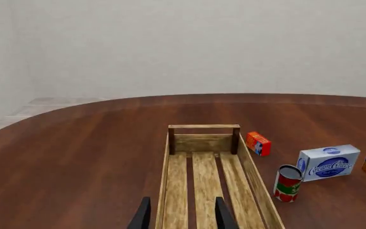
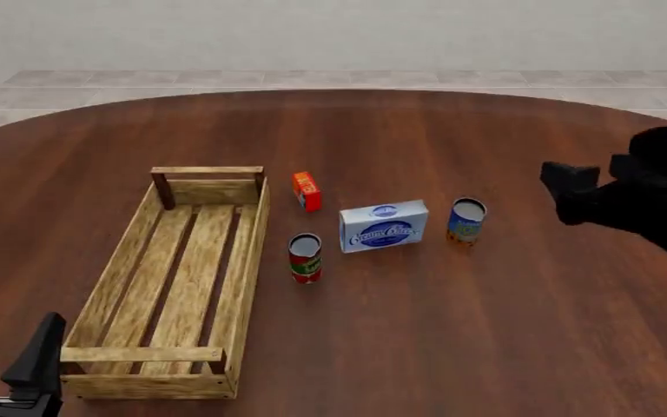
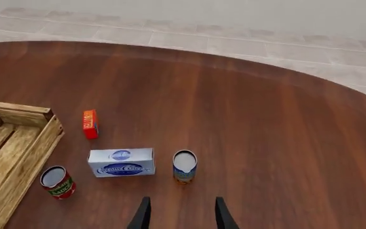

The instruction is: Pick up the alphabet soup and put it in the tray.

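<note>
One table (image 2: 450, 330), dark reddish wood with a rounded far edge, carrying everything listed here.

One tray (image 2: 136, 261), a long light-wood slatted crate with low sides and a raised bar at each end, on the left half of the table. Nothing lies in it.

Two cans, both upright. The alphabet soup (image 2: 467, 221), blue and orange-yellow label with a pale top, stands on the bare table at the right end of the row of goods, well apart from the tray and just beside the white box. The red and green can (image 2: 305, 258) stands near the tray's right wall, not touching it.

Two boxes. One white box (image 2: 384, 226) with a blue oval, lying between the two cans. One small orange box (image 2: 306, 190), near the tray's far right corner.

Two grippers. The left gripper (image 1: 181, 215) hangs above the tray's near end, fingers parted to a moderate gap, holding nothing. The right gripper (image 3: 181, 214) is raised over the table on the near side of the alphabet soup, not touching it, fingers likewise parted and holding nothing.
</note>
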You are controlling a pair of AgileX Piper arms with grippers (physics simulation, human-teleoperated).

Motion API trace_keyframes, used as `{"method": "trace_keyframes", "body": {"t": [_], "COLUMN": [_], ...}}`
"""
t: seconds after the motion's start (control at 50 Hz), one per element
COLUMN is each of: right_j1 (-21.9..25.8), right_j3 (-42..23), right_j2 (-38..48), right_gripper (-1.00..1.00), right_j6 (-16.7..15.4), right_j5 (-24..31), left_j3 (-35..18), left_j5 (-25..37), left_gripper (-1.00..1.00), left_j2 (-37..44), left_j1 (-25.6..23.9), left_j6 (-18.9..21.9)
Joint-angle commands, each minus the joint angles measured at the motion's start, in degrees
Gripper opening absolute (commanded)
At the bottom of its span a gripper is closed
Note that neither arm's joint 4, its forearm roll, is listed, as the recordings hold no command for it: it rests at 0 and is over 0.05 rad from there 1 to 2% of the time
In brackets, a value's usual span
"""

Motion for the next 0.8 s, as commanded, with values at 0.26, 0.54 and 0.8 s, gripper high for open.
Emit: {"method": "trace_keyframes", "body": {"t": [0.26, 0.54, 0.8], "right_j1": [2.1, 0.1, -2.2], "right_j3": [-20.1, -31.4, -40.1], "right_j2": [20.3, 32.1, 40.5], "right_gripper": [1.00, 1.00, 1.00], "right_j6": [-1.6, -0.5, -2.1], "right_j5": [11.8, 16.9, 20.6], "left_j3": [0.0, 0.0, 0.0], "left_j5": [0.0, 0.0, 0.0], "left_gripper": [1.00, 1.00, 1.00], "left_j2": [0.0, 0.0, 0.0], "left_j1": [0.0, 0.0, 0.0], "left_j6": [0.0, 0.0, 0.0]}}
